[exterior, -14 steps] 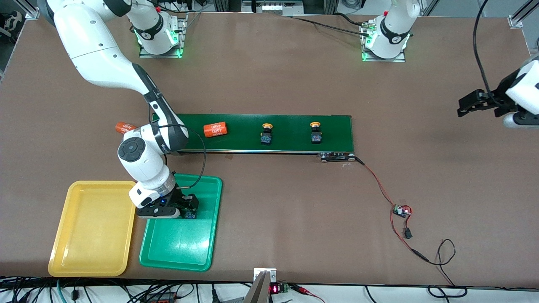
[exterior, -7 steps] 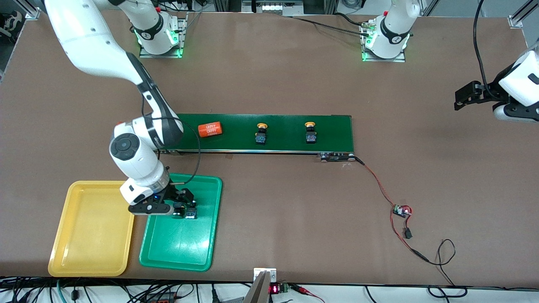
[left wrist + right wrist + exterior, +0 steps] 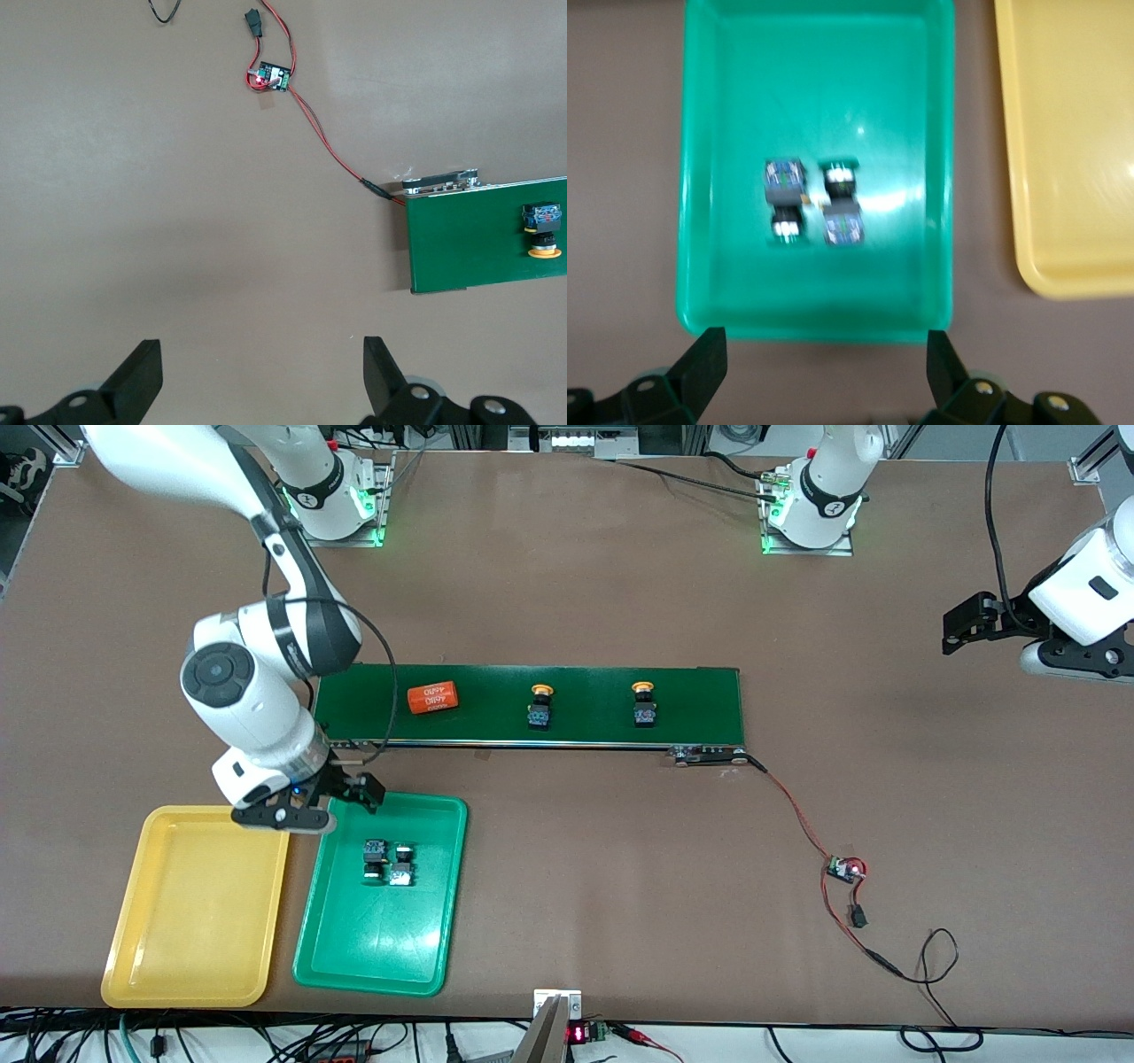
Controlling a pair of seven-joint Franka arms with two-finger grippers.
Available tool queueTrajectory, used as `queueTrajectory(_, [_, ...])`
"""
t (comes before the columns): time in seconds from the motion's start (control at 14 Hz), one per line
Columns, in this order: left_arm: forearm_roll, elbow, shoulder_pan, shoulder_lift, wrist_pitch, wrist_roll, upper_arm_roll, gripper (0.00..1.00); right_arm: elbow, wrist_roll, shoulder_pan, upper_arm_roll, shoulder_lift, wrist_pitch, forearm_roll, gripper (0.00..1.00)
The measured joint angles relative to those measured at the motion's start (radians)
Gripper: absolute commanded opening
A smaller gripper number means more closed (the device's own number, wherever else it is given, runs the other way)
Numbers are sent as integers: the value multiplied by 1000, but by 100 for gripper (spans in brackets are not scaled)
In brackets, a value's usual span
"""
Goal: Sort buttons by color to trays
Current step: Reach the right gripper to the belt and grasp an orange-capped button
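Observation:
Two green-capped buttons (image 3: 376, 859) (image 3: 401, 865) lie side by side in the green tray (image 3: 381, 948); the right wrist view shows them too (image 3: 784, 199) (image 3: 842, 205). My right gripper (image 3: 353, 790) (image 3: 824, 367) hangs open and empty over that tray's edge nearest the conveyor. The yellow tray (image 3: 195, 903) (image 3: 1072, 133) beside it holds nothing. Two yellow-capped buttons (image 3: 540, 707) (image 3: 644, 704) stand on the dark green belt (image 3: 691, 700); one of them (image 3: 542, 230) shows in the left wrist view. My left gripper (image 3: 959, 627) (image 3: 263, 376) waits open over bare table at the left arm's end.
An orange cylinder with white numerals (image 3: 432, 698) lies on the belt toward the right arm's end. Red wires run from the belt's motor (image 3: 709, 755) to a small circuit board (image 3: 843, 868) (image 3: 270, 78) on the table.
My right gripper has let go of the second green button, risen and pulled back toward the conveyor. The cylinder and yellow-capped buttons have drifted along the belt toward the right arm's end.

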Motion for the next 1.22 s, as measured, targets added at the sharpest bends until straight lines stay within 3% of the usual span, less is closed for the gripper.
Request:
queueTrajectory(0.21, [0,0,0,0,-1,0,0,100,-109,21,3,40,-113,-105,10,100])
queueTrajectory(0.43, [0,0,0,0,-1,0,-1,100,-200,106,13,103,-172,-121,10,100])
queueTrajectory(0.93, [0,2,0,0,-2,0,-2,100,-260,132,33,185,-169,-120,10,100])
queueTrajectory(1.22, [0,7,0,0,-2,0,-2,100,-264,190,69,195,-127,-86,10,100])
